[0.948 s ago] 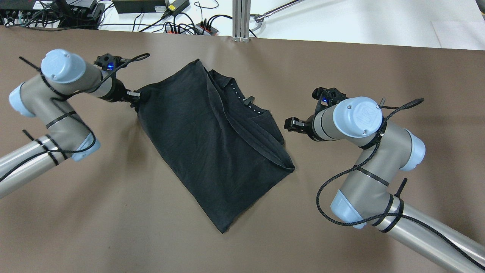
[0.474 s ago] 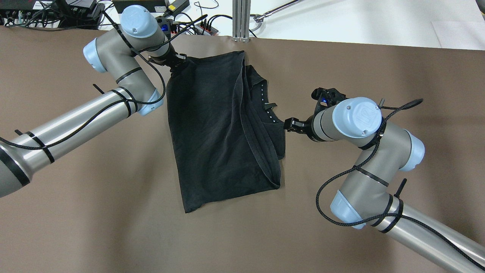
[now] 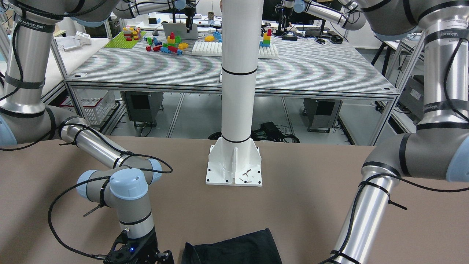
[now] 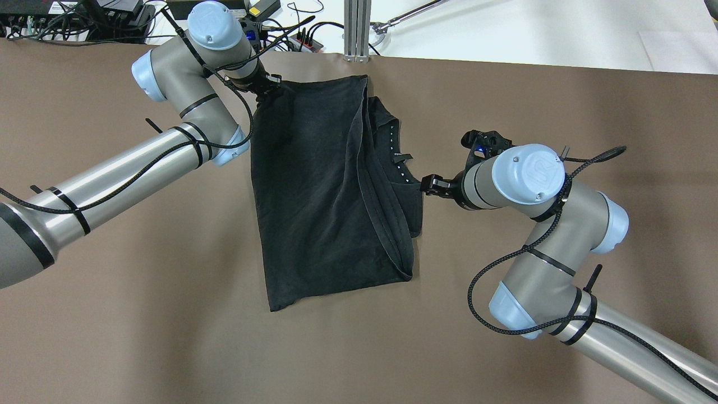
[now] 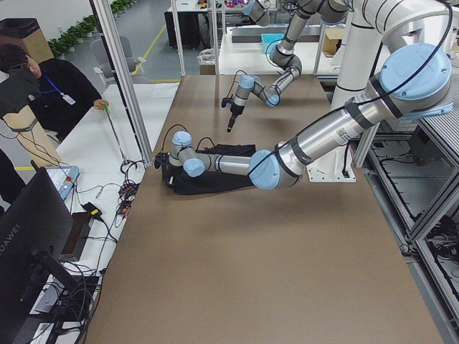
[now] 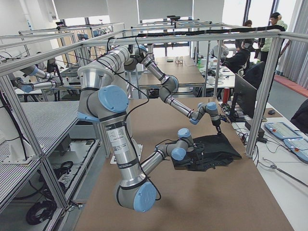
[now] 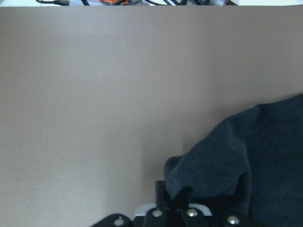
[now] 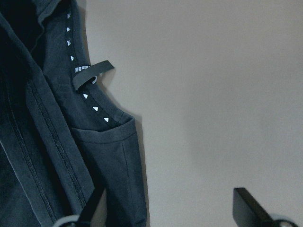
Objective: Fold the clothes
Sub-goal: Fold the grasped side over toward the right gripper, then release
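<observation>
The clothes (image 4: pixel 325 191) are one black garment lying partly folded on the brown table, with a collar label and a row of white dots near its right side. My left gripper (image 4: pixel 273 85) is shut on the garment's far left corner, close to the table's far edge. In the left wrist view the fabric (image 7: pixel 227 161) bunches up at the gripper (image 7: pixel 189 208). My right gripper (image 4: pixel 425 186) stands open at the garment's right edge. In the right wrist view one of its fingers (image 8: pixel 248 203) is over bare table, the other over the cloth (image 8: pixel 57 142). The front view shows only the cloth's near end (image 3: pixel 234 249).
Cables and power strips (image 4: pixel 269 39) lie beyond the table's far edge beside an aluminium post (image 4: pixel 356 28). The white pillar's base plate (image 3: pixel 234 165) stands on the robot's side. A person (image 5: pixel 43 79) sits past the far edge. Bare brown table (image 4: pixel 140 314) surrounds the garment.
My left arm swung from the left side up to the far edge, dragging the held corner. The garment turned and its right edge came to my right gripper, which stayed put.
</observation>
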You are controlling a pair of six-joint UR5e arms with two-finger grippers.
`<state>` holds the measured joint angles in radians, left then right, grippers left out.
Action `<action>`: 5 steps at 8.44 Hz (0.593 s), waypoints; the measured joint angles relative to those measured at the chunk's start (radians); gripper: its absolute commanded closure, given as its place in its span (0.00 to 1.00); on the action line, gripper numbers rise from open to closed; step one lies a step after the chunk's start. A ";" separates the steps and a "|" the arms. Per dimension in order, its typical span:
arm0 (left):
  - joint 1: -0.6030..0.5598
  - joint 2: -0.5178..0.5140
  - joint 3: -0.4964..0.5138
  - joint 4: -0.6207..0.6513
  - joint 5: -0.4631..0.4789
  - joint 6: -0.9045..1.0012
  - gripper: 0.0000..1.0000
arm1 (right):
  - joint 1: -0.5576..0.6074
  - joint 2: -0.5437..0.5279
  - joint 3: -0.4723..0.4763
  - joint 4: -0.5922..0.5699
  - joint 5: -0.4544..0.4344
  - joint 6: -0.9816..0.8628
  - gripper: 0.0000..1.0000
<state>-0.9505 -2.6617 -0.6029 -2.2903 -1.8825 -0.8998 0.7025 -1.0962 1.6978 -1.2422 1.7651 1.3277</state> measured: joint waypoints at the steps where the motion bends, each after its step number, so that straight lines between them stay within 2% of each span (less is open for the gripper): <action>1: -0.012 0.022 -0.032 -0.001 0.001 0.020 0.05 | -0.013 0.000 0.000 0.002 -0.002 0.006 0.06; 3: -0.069 0.085 -0.122 0.003 -0.066 0.040 0.05 | -0.042 0.001 0.001 0.004 -0.016 0.052 0.08; 5: -0.098 0.180 -0.243 0.006 -0.119 0.050 0.05 | -0.078 0.002 0.002 0.005 -0.034 0.182 0.10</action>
<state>-1.0484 -2.4820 -0.8458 -2.2842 -2.0011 -0.8500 0.6246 -1.0947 1.6995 -1.2373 1.7308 1.5101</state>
